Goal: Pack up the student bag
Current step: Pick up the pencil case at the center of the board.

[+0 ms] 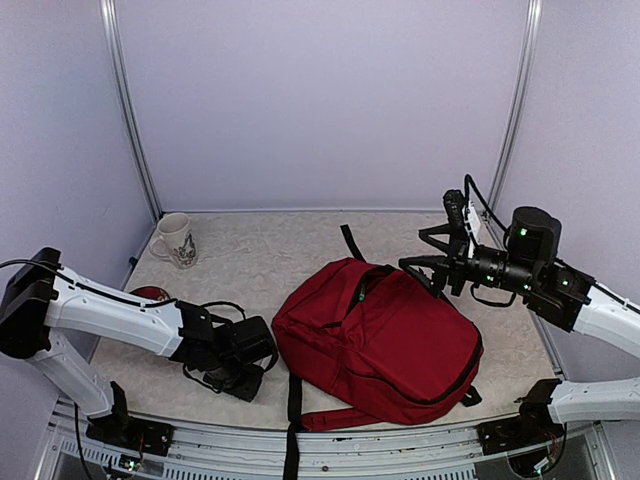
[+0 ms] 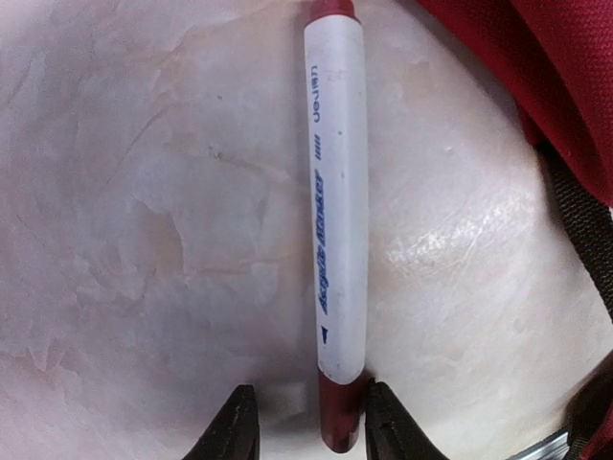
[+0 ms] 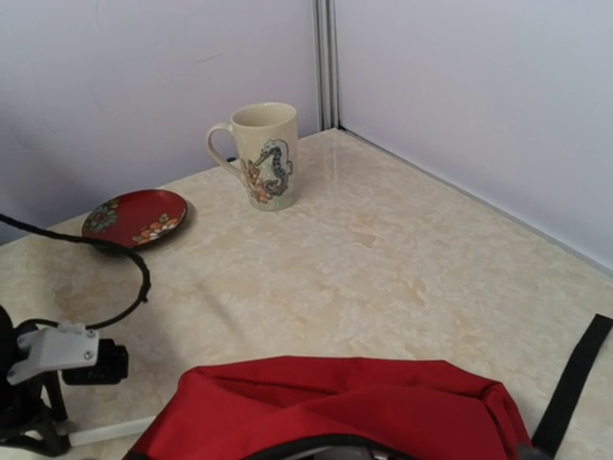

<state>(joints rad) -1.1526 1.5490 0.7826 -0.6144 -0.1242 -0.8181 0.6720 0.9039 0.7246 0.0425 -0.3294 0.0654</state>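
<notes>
Closest in, just left of the student bag (image 1: 385, 345), the left gripper (image 2: 313, 424) points down at the table (image 1: 270, 250) with its jaws parted. The red end of a white marker (image 2: 337, 192) sits between the fingertips. One tip is at the marker's side and the other stands off with a gap, so the claw is released, not clamped. The marker lies flat, its barrel running away from the fingers alongside the bag's edge. The bag itself lies flat in the middle of the table, dark red, with a black strap (image 1: 293, 420) trailing off its near side over the table's front edge. Farther left of the bag, a small red plate (image 3: 134, 216) with a flower pattern rests on the table. Above the bag's far right edge the right gripper (image 1: 432, 262) hangs in the air, fingers spread wide and grasping nothing. Beyond the bag, toward the far left corner, a cream mug (image 3: 268, 158) with a seahorse picture stands upright.
</notes>
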